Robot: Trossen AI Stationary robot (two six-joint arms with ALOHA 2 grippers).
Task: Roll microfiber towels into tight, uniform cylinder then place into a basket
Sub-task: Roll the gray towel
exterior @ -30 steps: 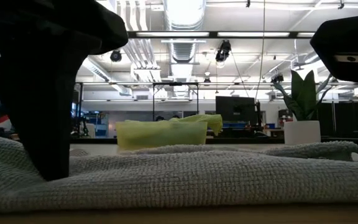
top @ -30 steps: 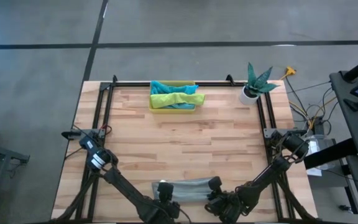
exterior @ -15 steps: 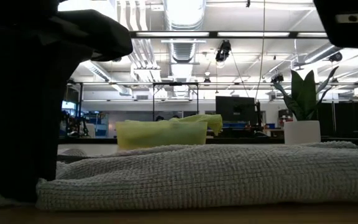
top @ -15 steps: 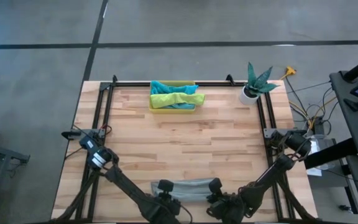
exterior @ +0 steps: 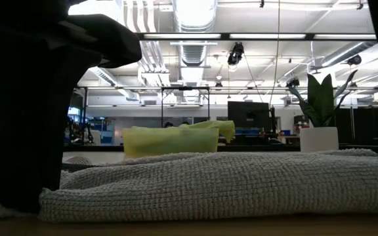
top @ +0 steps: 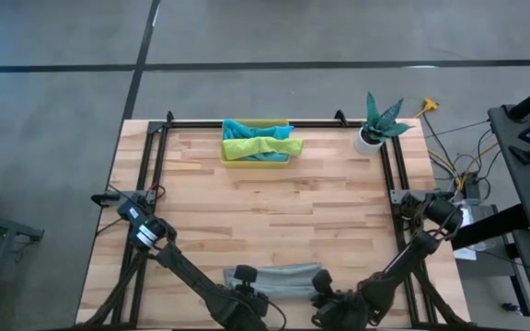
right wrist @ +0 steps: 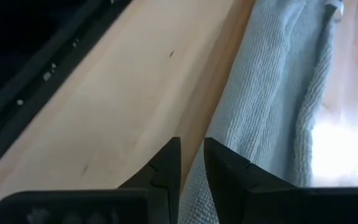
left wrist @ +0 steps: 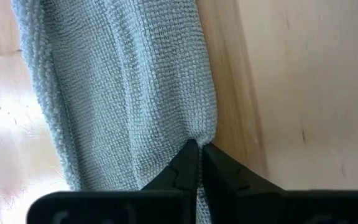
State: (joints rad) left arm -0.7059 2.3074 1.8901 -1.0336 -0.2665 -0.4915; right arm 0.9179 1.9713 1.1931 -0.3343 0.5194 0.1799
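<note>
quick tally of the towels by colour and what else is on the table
grey towel: 1
teal towel: 1
lime green towel: 1
basket: 1
potted plant: 1
total: 5

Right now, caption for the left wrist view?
Left gripper pinched shut on the grey towel's edge, towel lying on the wooden table.

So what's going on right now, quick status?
Left gripper shut on grey towel edge. Right gripper slightly open at its other end. Basket holds rolled towels. Nothing blocking.

No readable text, label, brand, number or sign in any view.
</note>
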